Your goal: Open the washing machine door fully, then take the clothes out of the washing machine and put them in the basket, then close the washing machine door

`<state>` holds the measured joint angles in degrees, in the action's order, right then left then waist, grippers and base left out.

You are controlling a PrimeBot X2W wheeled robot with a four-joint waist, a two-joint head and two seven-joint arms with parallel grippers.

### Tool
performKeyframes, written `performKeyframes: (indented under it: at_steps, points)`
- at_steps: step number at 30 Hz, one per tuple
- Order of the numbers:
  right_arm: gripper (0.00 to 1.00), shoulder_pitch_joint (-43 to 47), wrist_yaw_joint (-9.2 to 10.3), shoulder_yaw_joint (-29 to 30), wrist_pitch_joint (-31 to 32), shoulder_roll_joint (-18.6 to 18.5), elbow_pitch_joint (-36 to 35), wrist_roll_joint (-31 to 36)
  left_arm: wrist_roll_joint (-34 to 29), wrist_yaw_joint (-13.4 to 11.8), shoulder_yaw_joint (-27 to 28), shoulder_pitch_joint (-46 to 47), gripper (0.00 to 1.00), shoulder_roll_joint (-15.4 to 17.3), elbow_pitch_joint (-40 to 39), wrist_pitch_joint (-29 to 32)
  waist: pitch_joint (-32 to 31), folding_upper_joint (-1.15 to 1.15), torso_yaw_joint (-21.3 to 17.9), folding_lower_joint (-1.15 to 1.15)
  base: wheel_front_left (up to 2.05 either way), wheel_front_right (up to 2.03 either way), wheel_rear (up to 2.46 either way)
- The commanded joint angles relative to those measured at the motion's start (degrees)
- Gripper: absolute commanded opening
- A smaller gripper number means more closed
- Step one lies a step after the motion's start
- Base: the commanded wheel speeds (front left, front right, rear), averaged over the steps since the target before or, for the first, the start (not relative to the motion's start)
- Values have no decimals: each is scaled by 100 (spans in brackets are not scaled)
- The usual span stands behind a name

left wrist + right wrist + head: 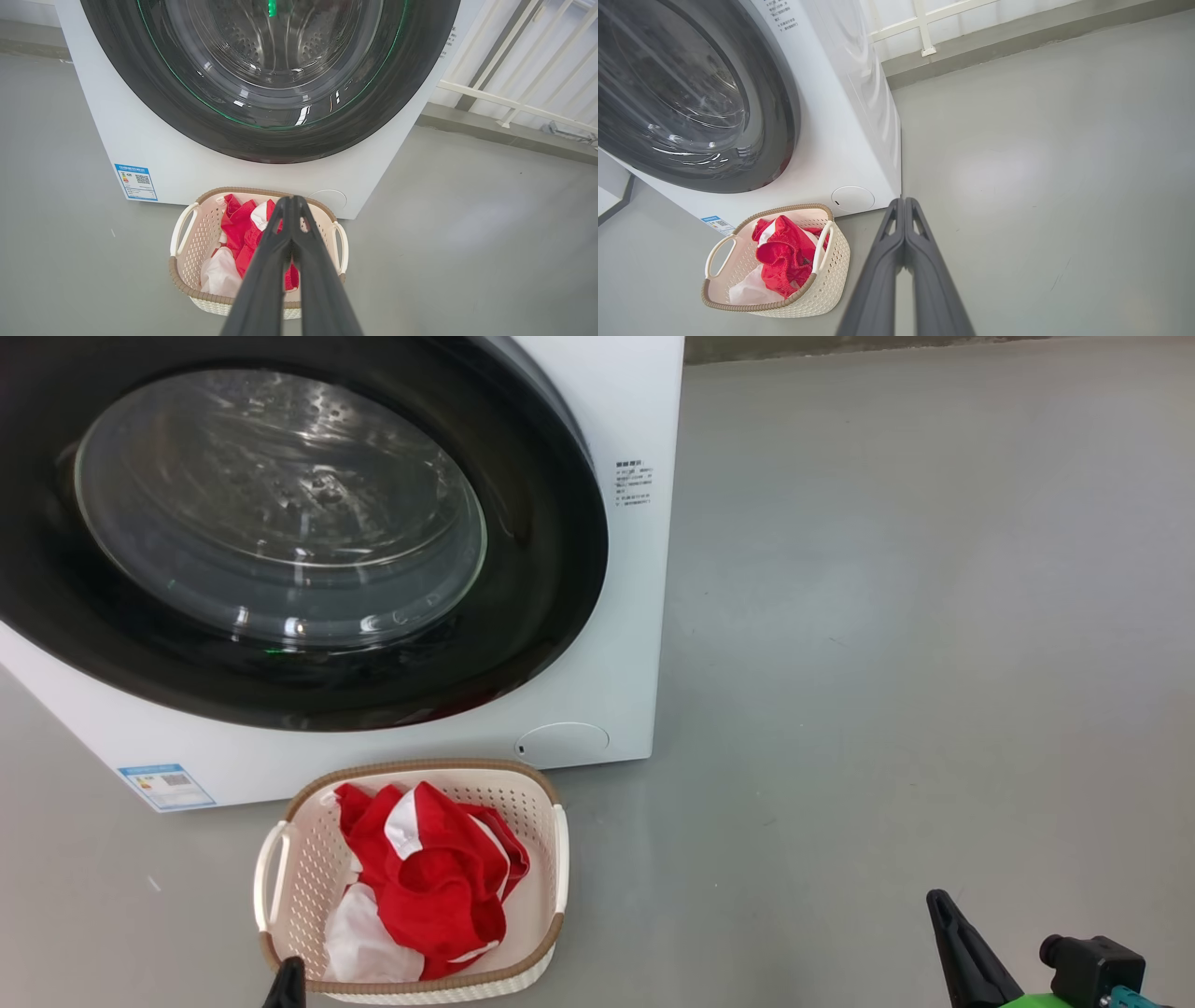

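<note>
Left fingers: the two long dark left fingers (290, 205) are pinched right together, tips touching, with nothing caught between them. They hang over the near side of the basket. Can't tell if they touch its rim; looks like they don't.
Right fingers: same deal. The long dark right fingers (904, 209) are pressed shut and empty, out over bare floor just off the machine's front corner and well apart from the basket.
Door: the big round washing machine door with the glossy black rim and bulging clear glass window (280, 523) sits closed, flat against the machine front. You can see the perforated steel drum through the glass.
Machine: the big white front-loading washing machine (621, 644) stands on the floor, with a small blue label (166, 786) low on its front left and a round white cap (563, 744) low on the right.
Basket: the small cream-white perforated plastic basket with a brown woven-look rim (420, 767) and side handles sits on the floor just in front of the machine, below the door.
Clothes: the soft red and white fabric clothes (429, 882) are bunched up inside the basket, red mostly on top and a white piece at the near left corner.
Floor: smooth grey floor (887, 663).
Background: a white railing (514, 108) behind the machine.
</note>
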<state>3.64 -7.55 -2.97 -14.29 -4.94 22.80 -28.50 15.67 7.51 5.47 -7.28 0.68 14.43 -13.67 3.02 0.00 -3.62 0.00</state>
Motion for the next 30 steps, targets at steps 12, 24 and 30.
performKeyframes:
  at_steps: [12,24,30]
  points:
    - [0,-112,1,90,199,-49,-194,-709,833,0,23,157,0,45,-101,200,-32,0,40,0,0,0,0]
    - [0,-208,1,167,390,-33,-267,-1337,1573,0,33,289,0,64,-92,398,-59,0,75,0,0,0,0]
    - [0,-247,2,201,471,-25,-298,-1598,1882,-1,37,343,0,72,-89,481,-71,0,90,0,0,0,0]
